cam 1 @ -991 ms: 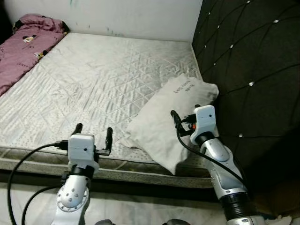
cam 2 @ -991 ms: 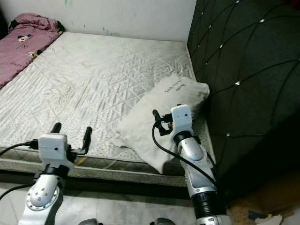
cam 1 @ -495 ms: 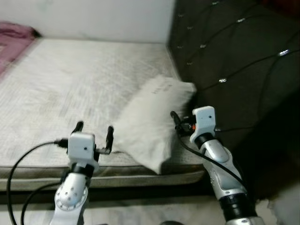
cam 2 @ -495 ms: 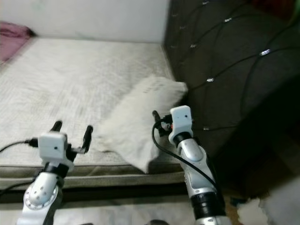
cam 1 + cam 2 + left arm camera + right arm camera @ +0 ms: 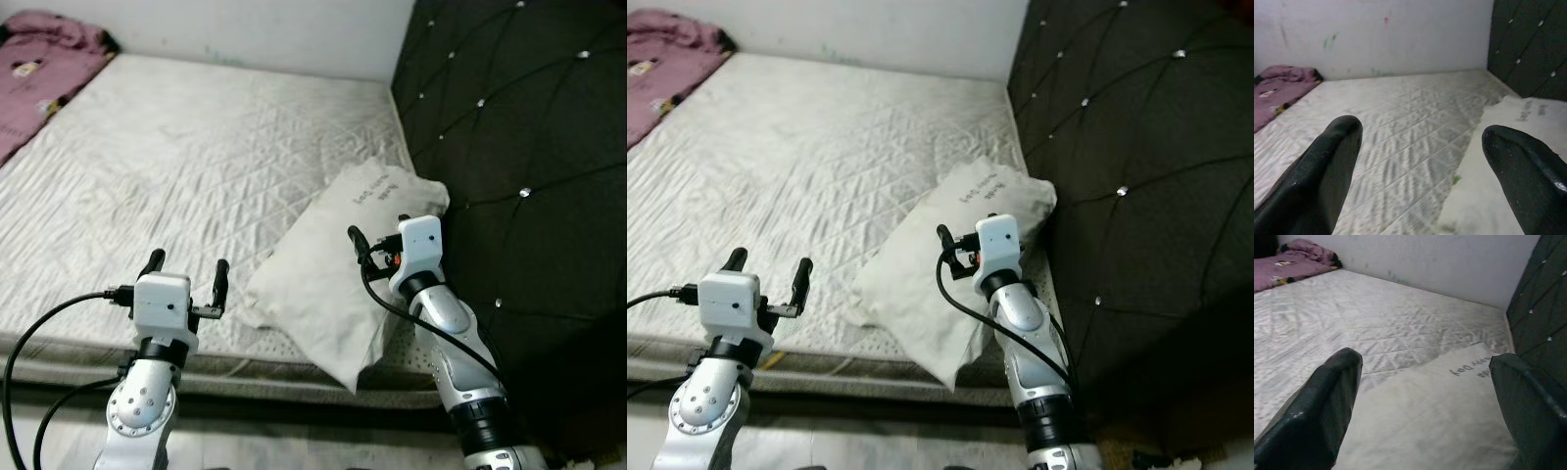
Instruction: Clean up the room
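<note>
1. Left eye view: right hand (image 5: 377, 235), fingers spread, poised directly above the white pillow (image 5: 333, 284).
2. Left hand (image 5: 186, 271), fingers spread, over the bare mattress (image 5: 176, 166); pillow beside it.

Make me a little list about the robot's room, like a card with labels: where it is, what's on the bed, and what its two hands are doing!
place: a bedroom, robot standing at the mattress edge
headboard: black padded headboard on the robot's right
pillow: white pillow lying by the headboard, printed writing near its top
blanket: pink blanket bunched at the far left corner
left gripper: left gripper open, empty, over the mattress edge
right gripper: right gripper open, empty, above the pillow
</note>
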You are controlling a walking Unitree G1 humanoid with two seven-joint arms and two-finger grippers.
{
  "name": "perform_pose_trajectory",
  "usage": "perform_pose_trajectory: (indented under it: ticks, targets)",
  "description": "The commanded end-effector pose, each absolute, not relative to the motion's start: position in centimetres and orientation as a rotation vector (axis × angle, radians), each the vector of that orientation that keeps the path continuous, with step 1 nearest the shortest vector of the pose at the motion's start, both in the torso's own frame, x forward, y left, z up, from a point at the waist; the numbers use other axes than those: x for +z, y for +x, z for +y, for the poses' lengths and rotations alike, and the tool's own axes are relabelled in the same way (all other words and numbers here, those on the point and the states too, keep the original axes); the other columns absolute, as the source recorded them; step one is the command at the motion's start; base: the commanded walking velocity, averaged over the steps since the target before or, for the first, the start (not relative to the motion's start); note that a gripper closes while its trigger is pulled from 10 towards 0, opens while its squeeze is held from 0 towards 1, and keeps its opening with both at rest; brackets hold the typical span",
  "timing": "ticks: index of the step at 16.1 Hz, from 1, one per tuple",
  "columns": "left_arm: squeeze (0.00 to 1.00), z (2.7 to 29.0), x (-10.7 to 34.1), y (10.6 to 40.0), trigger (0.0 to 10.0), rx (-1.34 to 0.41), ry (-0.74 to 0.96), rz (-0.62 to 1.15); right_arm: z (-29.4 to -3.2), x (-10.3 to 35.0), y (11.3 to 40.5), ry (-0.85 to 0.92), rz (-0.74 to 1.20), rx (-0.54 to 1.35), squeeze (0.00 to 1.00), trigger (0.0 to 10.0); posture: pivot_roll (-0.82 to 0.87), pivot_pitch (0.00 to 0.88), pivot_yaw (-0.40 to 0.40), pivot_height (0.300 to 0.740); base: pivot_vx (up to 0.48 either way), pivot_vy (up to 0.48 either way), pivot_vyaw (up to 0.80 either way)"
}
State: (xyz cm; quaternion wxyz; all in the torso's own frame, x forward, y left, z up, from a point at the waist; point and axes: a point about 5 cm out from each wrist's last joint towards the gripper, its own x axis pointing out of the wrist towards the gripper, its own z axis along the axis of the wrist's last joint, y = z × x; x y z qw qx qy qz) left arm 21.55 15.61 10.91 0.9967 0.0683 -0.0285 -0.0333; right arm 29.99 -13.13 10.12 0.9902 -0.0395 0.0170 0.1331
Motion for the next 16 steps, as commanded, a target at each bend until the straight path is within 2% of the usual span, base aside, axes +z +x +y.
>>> perform_pose_trajectory:
  ticks: [1,4,8,11,14,15,16]
  targets:
    - [0.00,15.6,10.8,21.4,10.0,-0.075,0.142,-0.051,-13.2,10.2,30.2,-0.077,0.037,0.263,0.00,10.0,-0.04,0.000,-0.054,0.740,0.289,0.000,0.00]
    - [0.00,15.7,10.8,21.3,10.0,-0.073,0.144,-0.054,-13.3,10.2,30.3,-0.073,0.039,0.259,0.00,10.0,-0.04,0.000,-0.053,0.740,0.265,0.000,0.00]
    - [0.00,15.8,10.8,21.3,10.0,-0.053,0.145,-0.053,-13.3,10.1,30.4,-0.070,0.040,0.255,0.00,10.0,-0.04,0.000,-0.054,0.740,0.000,0.000,0.00]
    - [0.00,17.4,10.6,21.5,10.0,0.090,0.172,-0.038,-13.6,9.9,30.4,-0.064,0.053,0.245,0.00,10.0,-0.05,0.000,-0.047,0.740,0.000,0.000,0.00]
    - [0.00,18.7,10.7,20.9,10.0,0.237,0.282,0.004,-13.9,10.0,30.5,-0.058,0.056,0.233,0.00,10.0,-0.04,0.000,-0.052,0.740,0.000,0.000,-0.80]
    - [0.00,18.5,11.1,20.5,10.0,0.126,0.202,-0.050,-13.9,10.0,30.6,-0.058,0.057,0.231,0.00,10.0,-0.04,0.000,-0.054,0.740,0.000,0.000,-0.80]
    - [0.00,18.8,11.2,20.1,10.0,0.150,0.165,-0.058,-13.9,10.1,30.6,-0.059,0.055,0.231,0.00,10.0,-0.04,0.000,-0.056,0.740,0.000,0.000,-0.80]
